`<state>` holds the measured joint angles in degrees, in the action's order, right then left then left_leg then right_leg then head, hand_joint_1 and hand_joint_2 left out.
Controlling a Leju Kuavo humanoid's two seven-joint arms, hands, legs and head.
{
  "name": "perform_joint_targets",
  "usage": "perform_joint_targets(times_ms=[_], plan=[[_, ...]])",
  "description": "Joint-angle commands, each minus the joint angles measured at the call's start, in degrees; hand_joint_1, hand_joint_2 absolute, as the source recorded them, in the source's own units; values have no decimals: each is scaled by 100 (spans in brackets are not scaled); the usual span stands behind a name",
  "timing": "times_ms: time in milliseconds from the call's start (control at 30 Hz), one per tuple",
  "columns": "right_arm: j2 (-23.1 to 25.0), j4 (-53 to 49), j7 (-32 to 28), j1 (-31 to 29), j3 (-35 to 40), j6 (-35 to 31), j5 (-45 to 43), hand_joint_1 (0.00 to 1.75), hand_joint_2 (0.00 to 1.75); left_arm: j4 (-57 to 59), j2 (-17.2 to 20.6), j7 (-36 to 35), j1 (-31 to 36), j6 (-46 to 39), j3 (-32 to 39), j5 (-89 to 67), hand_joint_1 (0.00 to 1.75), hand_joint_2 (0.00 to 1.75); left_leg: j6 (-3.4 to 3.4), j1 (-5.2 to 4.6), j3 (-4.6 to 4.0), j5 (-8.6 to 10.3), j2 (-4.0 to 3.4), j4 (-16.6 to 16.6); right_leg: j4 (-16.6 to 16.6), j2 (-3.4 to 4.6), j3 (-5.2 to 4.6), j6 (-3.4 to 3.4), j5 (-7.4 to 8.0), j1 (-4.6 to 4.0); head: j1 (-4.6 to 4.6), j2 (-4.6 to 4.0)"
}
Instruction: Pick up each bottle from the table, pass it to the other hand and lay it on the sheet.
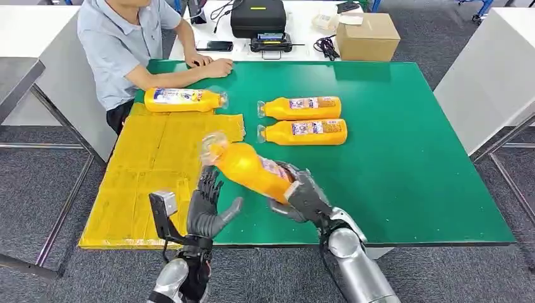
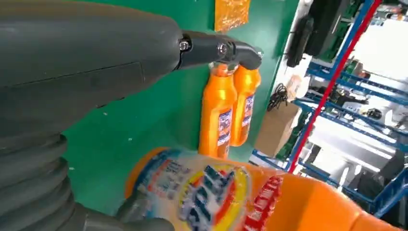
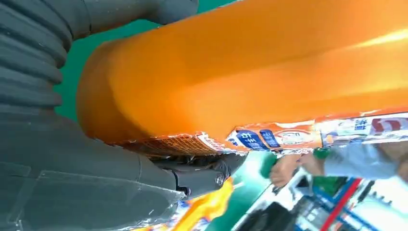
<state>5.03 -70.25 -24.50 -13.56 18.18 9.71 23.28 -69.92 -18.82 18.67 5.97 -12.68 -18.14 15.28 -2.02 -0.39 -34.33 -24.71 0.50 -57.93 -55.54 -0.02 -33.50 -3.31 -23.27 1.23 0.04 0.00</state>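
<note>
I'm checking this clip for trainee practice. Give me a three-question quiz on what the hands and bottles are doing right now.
1. True or false: the right hand holds the tilted bottle.
2. How many bottles lie on the bare green table? A) one B) two C) three
3. Fill in: the bottle nearest the person lies at the far edge of the ____ sheet.

Key: 1 true. 2 B, the pair lying side by side. 3 yellow; that bottle. The left hand is open, fingers spread, beside the held bottle.
</note>
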Motion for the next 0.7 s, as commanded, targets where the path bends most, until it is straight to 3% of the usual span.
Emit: perform_joint_targets(times_ms=[33, 700], plan=[[-92, 727, 5, -549, 728, -74, 26, 175, 175, 700, -78, 135, 588, -69, -301, 168, 0, 175, 11, 9, 13, -5, -4, -2, 4, 0, 15, 14, -3, -10, 2, 0], [-94, 1466, 49, -998, 1282, -204, -72, 175, 175, 621, 58, 400, 750, -10, -560, 682, 0, 175, 8, 6, 6, -4, -4, 0, 3, 1, 8, 12, -3, -6, 2, 0]])
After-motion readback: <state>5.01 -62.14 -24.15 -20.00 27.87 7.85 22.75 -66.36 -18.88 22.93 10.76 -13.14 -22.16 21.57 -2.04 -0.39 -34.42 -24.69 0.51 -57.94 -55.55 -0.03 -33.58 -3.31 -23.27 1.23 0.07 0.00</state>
